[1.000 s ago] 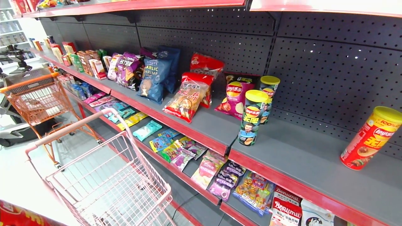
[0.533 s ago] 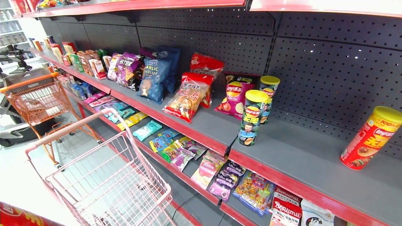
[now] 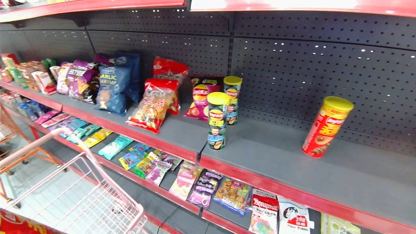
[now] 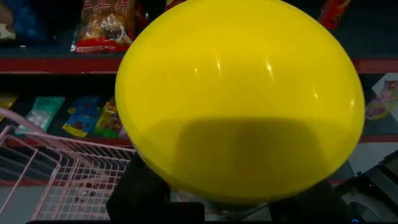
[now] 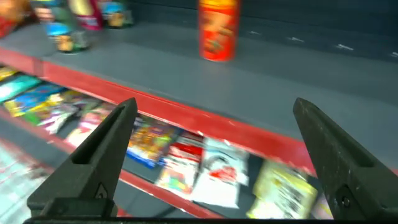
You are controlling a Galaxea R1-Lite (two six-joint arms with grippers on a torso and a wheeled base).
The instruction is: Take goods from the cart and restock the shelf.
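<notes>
Left gripper (image 4: 217, 208) pinches a yellow-lidded chip canister (image 4: 239, 99), lid toward its wrist, by the pink cart (image 3: 32, 147) — bare shelf (image 3: 276, 152) straight ahead; right gripper (image 5: 214, 162) spread wide.

The head view has been swung rightward; the shelf (image 3: 276, 149) and pink cart (image 3: 81, 201) are framed further left.

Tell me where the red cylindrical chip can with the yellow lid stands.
Head view: the red chip can stands upright on the grey shelf, right side, apart from two dark yellow-lidded cans.
</notes>
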